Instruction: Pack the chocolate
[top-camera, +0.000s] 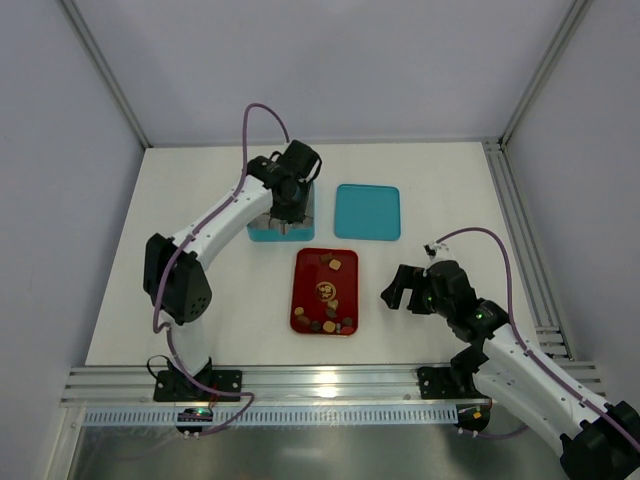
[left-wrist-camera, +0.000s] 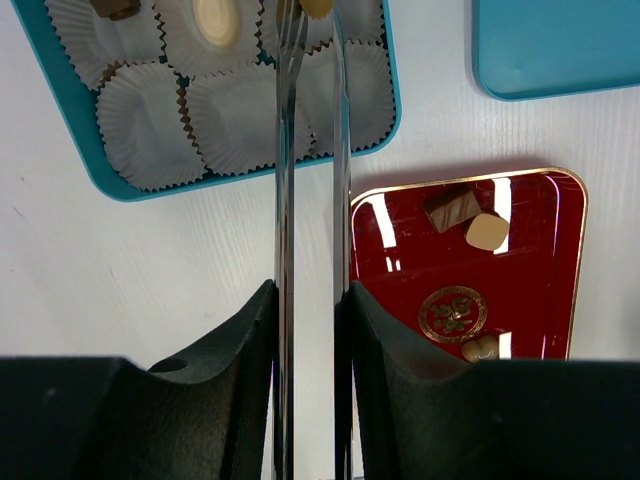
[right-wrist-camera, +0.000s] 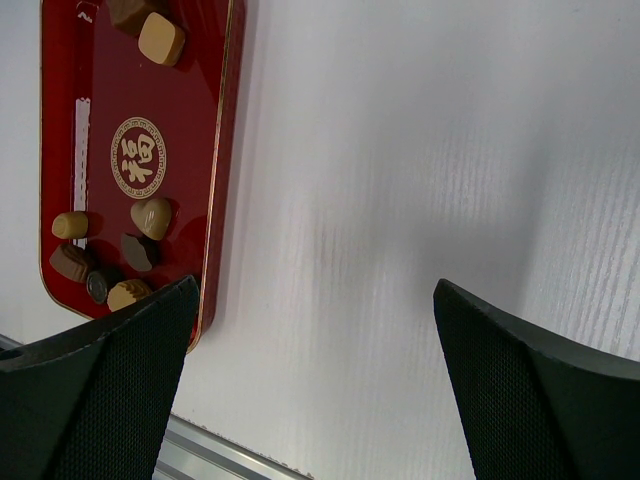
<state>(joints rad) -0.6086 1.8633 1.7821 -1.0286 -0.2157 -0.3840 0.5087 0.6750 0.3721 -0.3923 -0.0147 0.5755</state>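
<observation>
Overhead view from near edge; close downward wrist views; red tray (top-camera: 312, 280) in all.

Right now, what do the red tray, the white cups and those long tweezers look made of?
Red tray: glossy lacquered metal or plastic, judging by mirror glare and gold rim. White cups: thin matt paper, pleated walls. Tweezers: bare polished metal, likely steel, thin reflective blades.

Bare table (right-wrist-camera: 400, 150) shows between my right gripper's (right-wrist-camera: 315, 290) wide-apart fingers, and the way is open to the tray (right-wrist-camera: 200, 100) just beside it. My left gripper (top-camera: 284, 212) and its tongs (left-wrist-camera: 284, 200) hang over the box (left-wrist-camera: 68, 100), barring it from above. The lid (top-camera: 367, 212) lies just right of the box.
</observation>
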